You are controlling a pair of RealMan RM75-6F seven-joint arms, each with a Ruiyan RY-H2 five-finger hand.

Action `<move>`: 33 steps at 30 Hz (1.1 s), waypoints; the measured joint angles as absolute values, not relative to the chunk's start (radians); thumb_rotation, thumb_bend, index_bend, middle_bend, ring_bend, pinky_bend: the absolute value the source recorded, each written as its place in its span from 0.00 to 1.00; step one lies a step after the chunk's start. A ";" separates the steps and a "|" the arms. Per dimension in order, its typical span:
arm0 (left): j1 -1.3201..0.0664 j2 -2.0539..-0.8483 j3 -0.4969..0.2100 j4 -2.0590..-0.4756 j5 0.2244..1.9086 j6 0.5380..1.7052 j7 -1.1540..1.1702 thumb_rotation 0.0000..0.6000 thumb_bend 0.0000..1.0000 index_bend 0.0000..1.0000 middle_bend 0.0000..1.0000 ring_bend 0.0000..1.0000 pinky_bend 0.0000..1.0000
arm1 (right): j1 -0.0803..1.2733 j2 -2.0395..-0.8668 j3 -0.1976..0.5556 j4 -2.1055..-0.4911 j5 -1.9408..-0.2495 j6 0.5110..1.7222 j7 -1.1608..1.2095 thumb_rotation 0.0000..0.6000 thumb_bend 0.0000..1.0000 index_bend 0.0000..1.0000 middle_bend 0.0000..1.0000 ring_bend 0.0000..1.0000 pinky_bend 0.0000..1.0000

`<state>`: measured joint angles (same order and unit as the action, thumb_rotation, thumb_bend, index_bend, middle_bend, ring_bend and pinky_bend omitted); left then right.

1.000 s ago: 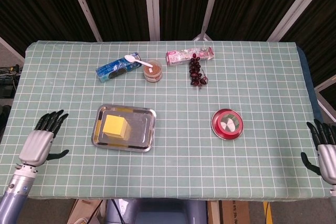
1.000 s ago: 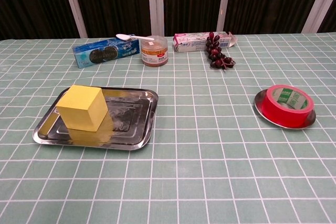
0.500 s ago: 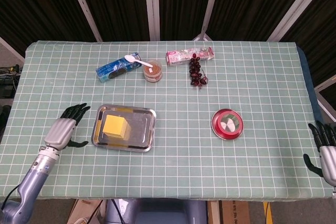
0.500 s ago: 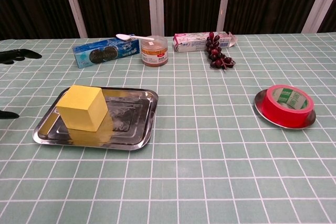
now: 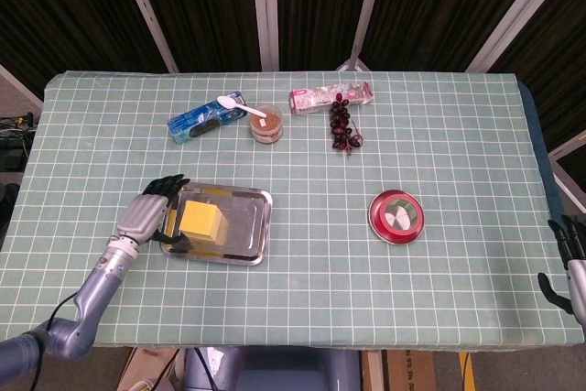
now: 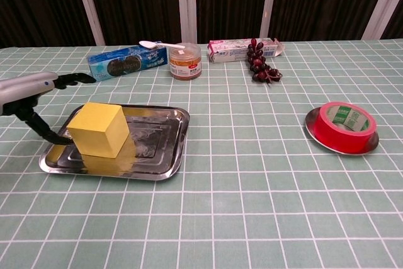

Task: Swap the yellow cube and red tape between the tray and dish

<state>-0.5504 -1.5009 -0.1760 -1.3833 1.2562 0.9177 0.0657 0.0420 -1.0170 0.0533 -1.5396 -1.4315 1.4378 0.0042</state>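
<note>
Since a second ago the left hand [image 5: 146, 214] has travelled in from the table's near-left corner to the left edge of the shiny rectangular metal tray [image 5: 247, 235], and the right hand [image 5: 574, 263] has slipped lower at the right edge of the head view. Fingers of the left hand are spread and hold nothing: in the chest view the thumb reaches toward the near-left side of the yellow foam-like cube [image 6: 98, 128] while the other fingers extend above and beyond it, and I cannot tell whether the thumb touches. That cube sits in the left half of the tray; the red roll of tape [image 6: 343, 125] lies flat in the small round metal dish [image 6: 313, 131], well apart to the right. By my reading, the step in hand is the reach for the cube, the first half of the swap; next the hand must straddle it, close on opposite faces and lift it over the tray's lip. Only the right hand's dark fingers, thumb and part of its silver palm show, the fingers slightly apart, holding nothing. Counted: one cube, one tape roll, one tray, one dish, two hands.
</note>
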 measured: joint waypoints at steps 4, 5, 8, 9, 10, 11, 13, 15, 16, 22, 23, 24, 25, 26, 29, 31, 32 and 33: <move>-0.590 -1.539 -0.186 -1.364 1.242 0.891 0.080 1.00 0.03 0.00 0.06 0.00 0.01 | 0.037 -1.018 0.051 -1.530 -1.427 1.438 0.013 0.97 0.40 0.00 0.00 0.00 0.00; -0.597 -1.546 -0.189 -1.361 1.240 0.888 0.084 1.00 0.03 0.00 0.07 0.00 0.01 | 0.036 -1.019 0.051 -1.528 -1.426 1.437 0.015 0.97 0.40 0.00 0.00 0.00 0.00; -0.617 -1.562 -0.196 -1.358 1.233 0.884 0.096 1.00 0.04 0.00 0.17 0.00 0.04 | 0.034 -1.022 0.051 -1.522 -1.424 1.436 0.021 0.97 0.40 0.00 0.00 0.00 0.00; -0.621 -1.565 -0.196 -1.358 1.231 0.883 0.100 1.00 0.04 0.00 0.21 0.00 0.06 | 0.034 -1.023 0.051 -1.520 -1.423 1.435 0.023 0.97 0.40 0.00 0.00 0.00 0.00; -0.626 -1.568 -0.197 -1.359 1.228 0.881 0.105 1.00 0.05 0.00 0.24 0.01 0.07 | 0.033 -1.024 0.051 -1.518 -1.423 1.435 0.024 0.97 0.40 0.00 0.00 0.00 0.00; -0.628 -1.570 -0.197 -1.360 1.227 0.880 0.108 1.00 0.06 0.00 0.30 0.03 0.09 | 0.033 -1.024 0.051 -1.517 -1.422 1.434 0.025 0.97 0.40 0.00 0.00 0.00 0.00; -0.630 -1.574 -0.193 -1.358 1.224 0.881 0.112 1.00 0.09 0.00 0.39 0.07 0.12 | 0.033 -1.025 0.052 -1.515 -1.421 1.434 0.028 0.97 0.40 0.00 0.00 0.00 0.00; -0.629 -1.579 -0.191 -1.353 1.222 0.886 0.110 1.00 0.14 0.00 0.48 0.11 0.14 | 0.033 -1.026 0.053 -1.511 -1.419 1.433 0.030 0.98 0.40 0.00 0.00 0.00 0.00; -0.629 -1.582 -0.189 -1.348 1.222 0.891 0.108 1.00 0.15 0.00 0.49 0.12 0.14 | 0.032 -1.026 0.053 -1.510 -1.418 1.432 0.031 0.98 0.40 0.00 0.00 0.00 0.00; -0.628 -1.593 -0.179 -1.338 1.227 0.910 0.101 1.00 0.26 0.03 0.59 0.18 0.16 | 0.033 -1.026 0.055 -1.504 -1.413 1.425 0.037 0.98 0.40 0.00 0.00 0.00 0.00; -0.627 -1.594 -0.179 -1.339 1.228 0.914 0.100 1.00 0.26 0.03 0.60 0.18 0.16 | 0.034 -1.026 0.055 -1.504 -1.413 1.425 0.037 0.98 0.40 0.00 0.00 0.00 0.00; -0.627 -1.594 -0.179 -1.341 1.230 0.919 0.098 1.00 0.26 0.03 0.60 0.18 0.16 | 0.034 -1.025 0.056 -1.505 -1.414 1.425 0.037 0.99 0.40 0.00 0.00 0.00 0.00; -0.626 -1.593 -0.181 -1.346 1.232 0.926 0.094 1.00 0.26 0.03 0.59 0.18 0.16 | 0.034 -1.024 0.056 -1.505 -1.415 1.425 0.037 0.98 0.40 0.00 0.00 0.00 0.00; -0.626 -1.592 -0.182 -1.351 1.236 0.934 0.090 1.00 0.26 0.03 0.59 0.18 0.16 | 0.034 -1.024 0.056 -1.506 -1.416 1.425 0.037 0.98 0.40 0.00 0.00 0.00 0.00; -0.627 -1.586 -0.193 -1.379 1.254 0.959 0.078 1.00 0.26 0.03 0.59 0.18 0.16 | 0.036 -1.022 0.056 -1.508 -1.417 1.422 0.035 0.98 0.40 0.00 0.00 0.00 0.00; -0.635 -1.580 -0.205 -1.405 1.269 0.975 0.078 1.00 0.26 0.03 0.59 0.18 0.16 | 0.037 -1.020 0.055 -1.509 -1.417 1.419 0.034 0.98 0.40 0.00 0.00 0.00 0.00; -0.640 -1.578 -0.211 -1.417 1.273 0.978 0.079 1.00 0.26 0.03 0.59 0.18 0.16 | 0.038 -1.020 0.055 -1.510 -1.417 1.417 0.034 0.99 0.40 0.00 0.00 0.00 0.00; -0.647 -1.576 -0.219 -1.431 1.275 0.979 0.081 1.00 0.26 0.03 0.59 0.18 0.16 | 0.038 -1.019 0.055 -1.512 -1.417 1.415 0.034 0.99 0.40 0.00 0.00 0.00 0.00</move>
<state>-0.6469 -1.5759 -0.2188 -1.4307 1.2745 0.9794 0.0809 0.0381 -1.0188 0.0550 -1.5115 -1.4170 1.4153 0.0336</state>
